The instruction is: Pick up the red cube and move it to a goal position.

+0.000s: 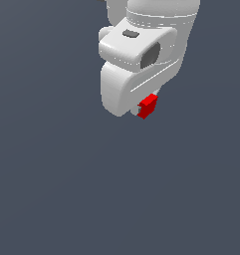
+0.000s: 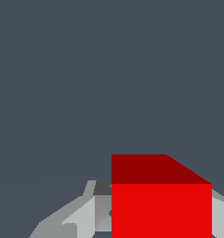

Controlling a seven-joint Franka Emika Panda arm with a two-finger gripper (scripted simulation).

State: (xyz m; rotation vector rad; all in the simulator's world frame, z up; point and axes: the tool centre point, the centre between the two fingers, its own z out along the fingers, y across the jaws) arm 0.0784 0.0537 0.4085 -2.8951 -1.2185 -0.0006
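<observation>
The red cube (image 1: 148, 106) is small and bright red, and it sits at the lower end of the white robot hand in the exterior view, plainly visible below the hand's body. My gripper (image 1: 144, 109) is shut on it, with a grey fingertip (image 1: 139, 106) showing against the cube's side. In the wrist view the red cube (image 2: 161, 204) fills the space between the two grey fingers (image 2: 85, 218), one on each side. The cube looks lifted off the surface, with plain grey background all around it.
The white arm links (image 1: 141, 45) fill the upper middle of the exterior view. Only a uniform dark grey-blue background (image 1: 52, 189) surrounds them.
</observation>
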